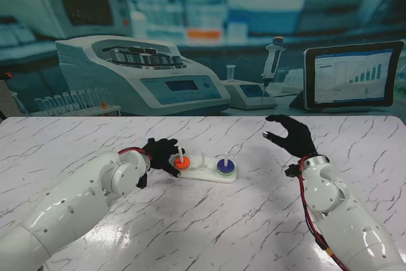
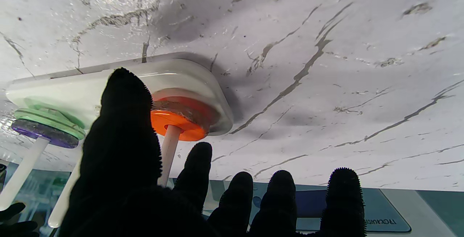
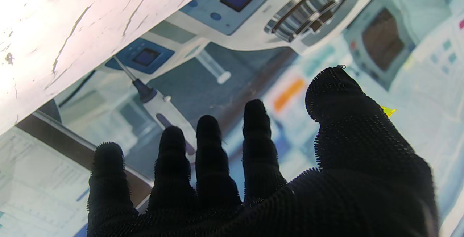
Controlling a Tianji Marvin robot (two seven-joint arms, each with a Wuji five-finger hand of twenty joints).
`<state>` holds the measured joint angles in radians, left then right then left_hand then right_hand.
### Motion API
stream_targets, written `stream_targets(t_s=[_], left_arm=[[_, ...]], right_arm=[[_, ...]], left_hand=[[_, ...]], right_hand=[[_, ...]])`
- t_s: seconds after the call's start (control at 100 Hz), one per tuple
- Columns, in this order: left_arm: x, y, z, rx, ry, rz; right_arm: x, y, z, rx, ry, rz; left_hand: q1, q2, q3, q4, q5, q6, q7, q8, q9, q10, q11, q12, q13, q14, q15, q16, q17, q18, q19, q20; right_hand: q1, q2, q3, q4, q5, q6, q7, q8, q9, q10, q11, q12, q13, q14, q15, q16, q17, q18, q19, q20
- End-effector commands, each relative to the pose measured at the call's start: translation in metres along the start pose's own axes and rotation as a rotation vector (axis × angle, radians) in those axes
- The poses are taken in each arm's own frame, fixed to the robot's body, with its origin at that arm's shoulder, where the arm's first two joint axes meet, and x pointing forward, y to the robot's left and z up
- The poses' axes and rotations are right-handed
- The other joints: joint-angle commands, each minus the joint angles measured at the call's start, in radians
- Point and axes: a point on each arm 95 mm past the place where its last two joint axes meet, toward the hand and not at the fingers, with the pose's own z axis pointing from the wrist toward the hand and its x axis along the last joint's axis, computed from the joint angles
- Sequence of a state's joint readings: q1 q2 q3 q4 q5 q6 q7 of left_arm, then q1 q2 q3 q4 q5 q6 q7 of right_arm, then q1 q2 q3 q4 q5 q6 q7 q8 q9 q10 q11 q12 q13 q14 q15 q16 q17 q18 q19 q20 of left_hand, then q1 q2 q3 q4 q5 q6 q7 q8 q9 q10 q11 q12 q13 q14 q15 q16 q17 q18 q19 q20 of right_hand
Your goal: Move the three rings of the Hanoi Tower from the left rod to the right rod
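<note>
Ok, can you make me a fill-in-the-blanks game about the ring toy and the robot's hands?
1. The ring on the left rod is coloured ____.
2. The purple ring sits on top of a ____ ring on the right rod.
3. The middle rod has ____ rings on it.
4. The hand nearest the orange ring is the ____ hand.

Missing words: orange; green; no; left

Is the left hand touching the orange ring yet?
Cannot tell. In the left wrist view the left hand hides part of the orange ring, so neither contact nor gap shows. The stand view is too small.
</note>
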<state>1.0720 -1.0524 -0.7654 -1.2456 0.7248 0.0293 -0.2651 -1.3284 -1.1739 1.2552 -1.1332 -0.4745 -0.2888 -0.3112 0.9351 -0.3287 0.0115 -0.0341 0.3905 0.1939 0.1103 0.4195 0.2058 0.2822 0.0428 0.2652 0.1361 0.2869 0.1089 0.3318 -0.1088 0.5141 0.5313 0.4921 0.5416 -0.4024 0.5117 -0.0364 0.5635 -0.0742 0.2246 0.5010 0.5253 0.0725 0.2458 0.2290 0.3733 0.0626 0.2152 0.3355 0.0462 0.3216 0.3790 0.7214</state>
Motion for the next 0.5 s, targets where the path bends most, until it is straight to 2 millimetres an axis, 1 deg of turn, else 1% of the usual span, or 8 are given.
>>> stream_targets(t_s=[0.0,0.33,0.41,0.49], left_arm=[[0.004,0.002,0.001,-0.017,0.032,0.002],[0.006,0.006,0.008,-0.021,0.039,0.005],[0.006,0.007,0.01,-0.019,0.038,0.009],[0.006,0.008,0.011,-0.016,0.036,0.011]], right_arm=[[0.003,-0.005,-0.002,0.005,0.001,0.01],[0.003,-0.005,-0.002,0.005,0.002,0.009],[0.003,-0.005,-0.002,0.004,0.003,0.009],[0.002,-0.005,-0.002,0.005,0.002,0.009]], left_hand=[[-0.002,-0.037,0.01,0.011,-0.021,-0.008,-0.008,0.009,-0.044,0.019,-0.012,-0.005,-0.029,0.014,-0.024,-0.005,-0.019,0.033,-0.035,0.014],[-0.002,-0.034,0.038,0.011,-0.032,-0.029,-0.02,0.0,-0.049,0.017,-0.01,-0.005,-0.025,0.012,-0.02,-0.004,-0.015,0.031,-0.035,0.018],[0.001,-0.033,0.045,0.01,-0.032,-0.041,-0.02,-0.002,-0.049,0.015,-0.009,-0.005,-0.023,0.012,-0.018,-0.003,-0.015,0.029,-0.032,0.02],[0.006,-0.035,0.053,0.01,-0.025,-0.069,-0.016,-0.001,-0.043,0.01,-0.006,-0.004,-0.017,0.011,-0.015,-0.002,-0.014,0.029,-0.029,0.023]], right_hand=[[-0.004,0.021,-0.008,0.029,0.014,-0.007,0.008,-0.011,0.022,-0.019,0.0,0.003,-0.007,-0.014,-0.016,-0.002,-0.011,-0.086,0.009,0.01],[0.0,0.015,-0.009,0.029,0.017,-0.006,0.01,-0.011,0.027,-0.014,0.005,0.005,0.005,-0.006,-0.003,0.006,-0.01,-0.083,0.009,0.01],[0.001,0.012,-0.01,0.029,0.017,-0.004,0.01,-0.011,0.028,-0.013,0.007,0.005,0.004,-0.006,0.001,0.007,-0.011,-0.083,0.008,0.009],[0.001,0.01,-0.01,0.029,0.017,-0.002,0.01,-0.011,0.028,-0.014,0.007,0.005,0.003,-0.007,0.005,0.007,-0.011,-0.085,0.008,0.009]])
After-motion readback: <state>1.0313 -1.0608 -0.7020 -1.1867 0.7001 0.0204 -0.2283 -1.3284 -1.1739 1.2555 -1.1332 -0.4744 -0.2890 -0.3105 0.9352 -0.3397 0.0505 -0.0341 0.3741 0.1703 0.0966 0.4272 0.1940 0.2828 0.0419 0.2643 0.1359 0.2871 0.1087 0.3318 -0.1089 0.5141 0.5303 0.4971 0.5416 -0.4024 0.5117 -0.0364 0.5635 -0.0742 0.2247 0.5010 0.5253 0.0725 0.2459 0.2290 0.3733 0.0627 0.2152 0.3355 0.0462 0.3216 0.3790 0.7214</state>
